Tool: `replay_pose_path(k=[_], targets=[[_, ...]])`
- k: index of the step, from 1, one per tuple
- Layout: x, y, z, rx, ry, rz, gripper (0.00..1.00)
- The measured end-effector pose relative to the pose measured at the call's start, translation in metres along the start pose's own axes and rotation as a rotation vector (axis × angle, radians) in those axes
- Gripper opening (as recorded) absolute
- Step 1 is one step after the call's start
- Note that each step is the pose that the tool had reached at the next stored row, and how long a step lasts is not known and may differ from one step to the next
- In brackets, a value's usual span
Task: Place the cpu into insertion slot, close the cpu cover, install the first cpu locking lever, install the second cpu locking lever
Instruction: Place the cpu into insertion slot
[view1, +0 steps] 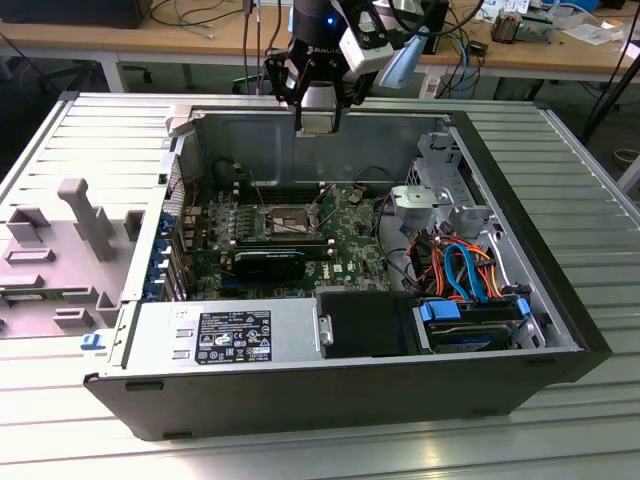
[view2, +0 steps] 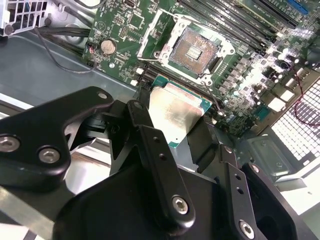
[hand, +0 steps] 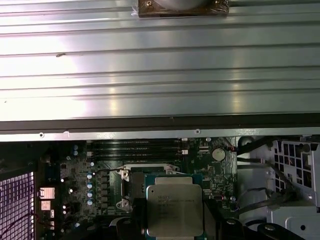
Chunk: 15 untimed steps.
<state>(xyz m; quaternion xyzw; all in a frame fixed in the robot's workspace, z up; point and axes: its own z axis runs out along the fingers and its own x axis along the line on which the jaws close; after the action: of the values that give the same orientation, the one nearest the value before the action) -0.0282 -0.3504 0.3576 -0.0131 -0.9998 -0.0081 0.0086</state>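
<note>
Firmly pinched: the gripper (view2: 172, 117) has its two black fingers (view2: 143, 111) pressed on opposite edges of the cpu (view2: 175, 112), a flat square chip w/ a dull grey metal lid & thin green rim. In the exterior view the gripper (view1: 318, 120) hangs above the board, near the case's far wall. The chip sits clear of the insertion slot (view2: 194, 50), a square socket w/ silvery rim & dark pinned centre, set in the green circuit board (view2: 125, 20). The boxy dark PC case (view1: 300, 400) lies on a ribbed aluminium worktop (view1: 560, 440).
</note>
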Motion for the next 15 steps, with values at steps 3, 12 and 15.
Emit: replay_pose_path(k=[3, 12, 15], targets=[[0.0, 0.0, 0.0002, 0.0031, -0.0001, 0.0, 0.55], [0.0, 0.0, 0.0008, 0.0128, -0.0004, 0.0, 0.55], [0.0, 0.0, 0.0011, 0.0152, -0.0004, 0.0, 0.55]])
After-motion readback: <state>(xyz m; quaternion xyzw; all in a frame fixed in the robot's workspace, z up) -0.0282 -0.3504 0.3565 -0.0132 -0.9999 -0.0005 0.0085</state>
